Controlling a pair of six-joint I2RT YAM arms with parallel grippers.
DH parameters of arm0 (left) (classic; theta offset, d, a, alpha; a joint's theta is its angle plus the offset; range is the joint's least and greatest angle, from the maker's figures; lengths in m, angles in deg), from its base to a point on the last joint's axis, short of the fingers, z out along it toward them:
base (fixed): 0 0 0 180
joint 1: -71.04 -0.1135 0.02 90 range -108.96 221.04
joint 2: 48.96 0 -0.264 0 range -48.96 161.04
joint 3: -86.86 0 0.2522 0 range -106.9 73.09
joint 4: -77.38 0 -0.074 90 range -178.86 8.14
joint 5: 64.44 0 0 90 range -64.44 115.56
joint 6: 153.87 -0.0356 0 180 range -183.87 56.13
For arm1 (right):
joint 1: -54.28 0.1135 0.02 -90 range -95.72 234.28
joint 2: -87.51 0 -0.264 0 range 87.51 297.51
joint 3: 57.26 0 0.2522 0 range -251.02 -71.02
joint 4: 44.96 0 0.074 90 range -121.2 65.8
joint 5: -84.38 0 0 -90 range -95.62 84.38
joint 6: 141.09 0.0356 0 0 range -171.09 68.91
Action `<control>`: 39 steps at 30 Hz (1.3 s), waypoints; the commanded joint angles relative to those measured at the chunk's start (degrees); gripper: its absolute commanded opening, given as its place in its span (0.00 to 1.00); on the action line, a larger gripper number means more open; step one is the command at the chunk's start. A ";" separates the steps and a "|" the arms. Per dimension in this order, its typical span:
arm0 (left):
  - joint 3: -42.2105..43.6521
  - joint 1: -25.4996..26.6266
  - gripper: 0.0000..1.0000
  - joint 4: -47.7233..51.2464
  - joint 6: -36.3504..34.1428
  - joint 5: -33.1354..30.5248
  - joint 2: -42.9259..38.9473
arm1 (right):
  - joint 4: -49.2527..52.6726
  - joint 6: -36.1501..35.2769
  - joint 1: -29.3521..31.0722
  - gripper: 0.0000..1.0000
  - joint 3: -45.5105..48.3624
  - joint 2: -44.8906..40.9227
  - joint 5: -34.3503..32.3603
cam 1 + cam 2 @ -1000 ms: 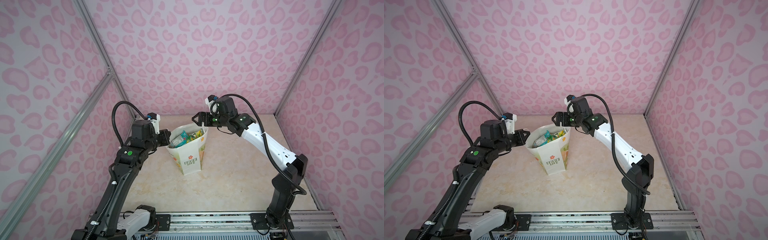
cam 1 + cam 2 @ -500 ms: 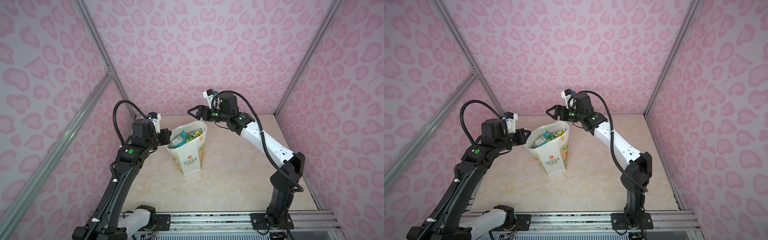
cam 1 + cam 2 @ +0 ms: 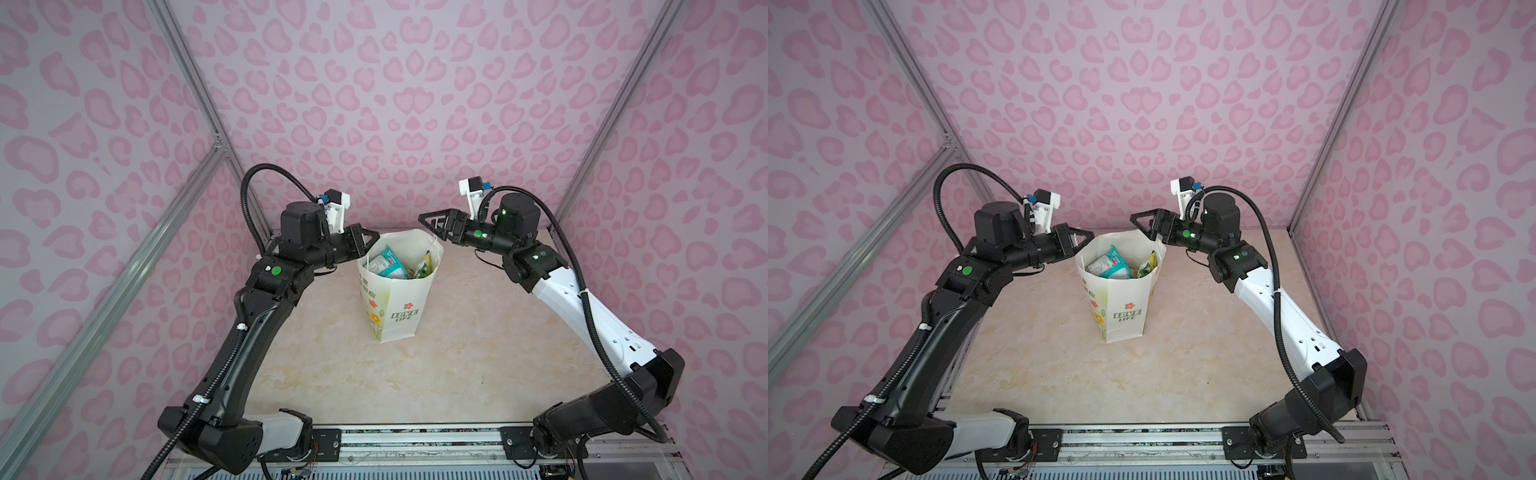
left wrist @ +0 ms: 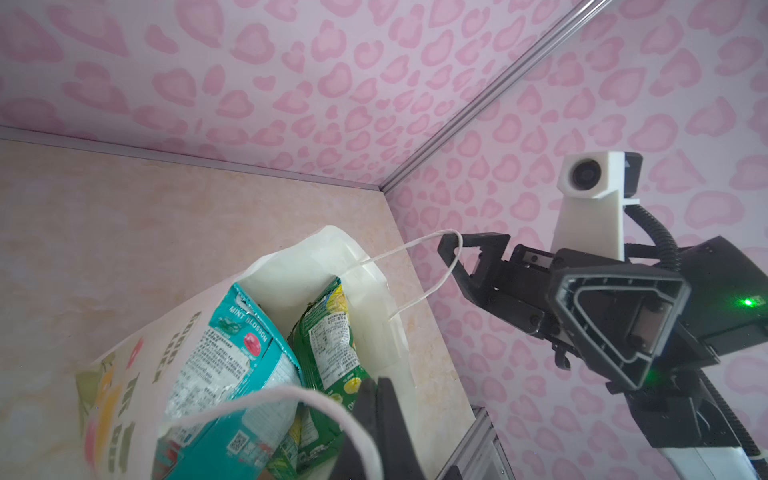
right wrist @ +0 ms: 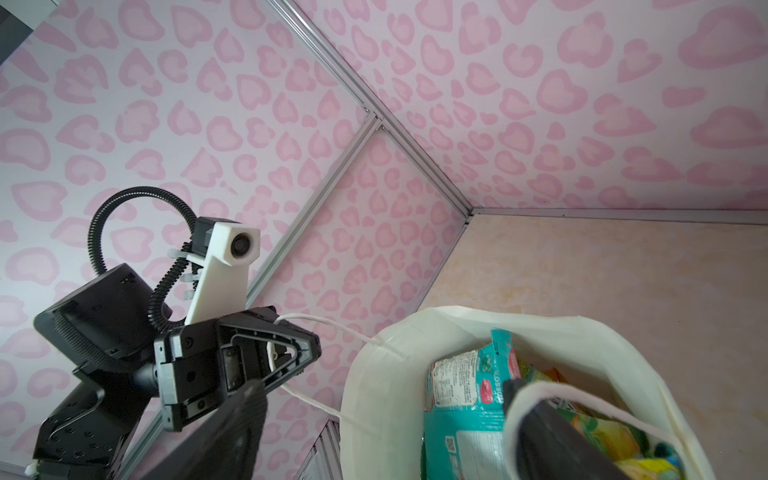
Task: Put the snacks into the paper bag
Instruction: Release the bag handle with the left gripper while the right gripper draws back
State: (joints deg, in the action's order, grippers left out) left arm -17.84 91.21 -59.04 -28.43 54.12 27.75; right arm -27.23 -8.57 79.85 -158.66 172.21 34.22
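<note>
Paper bag hangs upright just above the counter, snacks already inside. Left fingers pinch one cord handle. Right fingers are spread, other handle hooked over one tip. Bag looks light and floppy, probably tears easily: lift by both cords, not walls.

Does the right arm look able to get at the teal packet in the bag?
Probably not cleanly. The bag hangs open with the teal packet on top, but its handle is looped over one finger of the open right gripper, so dipping in would likely drag it.
</note>
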 commanded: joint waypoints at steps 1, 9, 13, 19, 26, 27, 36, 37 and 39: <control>-1.45 0.78 0.03 -8.24 1.82 0.87 1.68 | -4.03 -0.70 -1.59 0.90 1.32 -2.10 -0.69; 2.17 1.85 0.03 -10.52 1.82 -0.61 4.76 | -1.84 -2.36 -2.71 0.91 7.26 -5.64 -1.77; 5.36 2.11 0.03 -12.10 2.26 -0.16 5.27 | -3.28 -1.40 -2.71 0.91 10.62 -5.88 -1.25; 9.20 2.08 0.09 -13.53 2.68 -0.60 4.93 | -2.90 -1.87 -2.80 0.91 14.67 -8.12 -5.26; 10.43 2.11 0.62 -13.25 2.38 -0.84 3.91 | 1.90 -2.54 -3.41 0.92 15.16 -8.81 -11.09; 10.43 2.10 0.68 -12.85 2.14 -0.96 3.73 | 2.46 -2.36 -3.41 0.92 15.18 -8.82 -11.39; 8.40 2.10 0.97 -5.67 -2.10 -1.05 2.88 | 6.54 2.12 -2.18 0.93 13.92 -9.03 -6.73; 8.01 2.12 0.97 -4.45 -2.66 -1.06 2.77 | 7.55 2.14 -1.77 0.93 13.66 -9.43 -6.91; 7.97 1.99 0.97 -1.80 -3.80 -2.24 1.89 | 10.31 1.80 -0.97 0.94 13.38 -10.76 -8.65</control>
State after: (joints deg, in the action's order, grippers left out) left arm -9.21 93.33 -64.83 -29.57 52.54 30.61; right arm -19.95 -7.46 78.25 -144.73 162.62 25.49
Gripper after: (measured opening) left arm 0.972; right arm 0.936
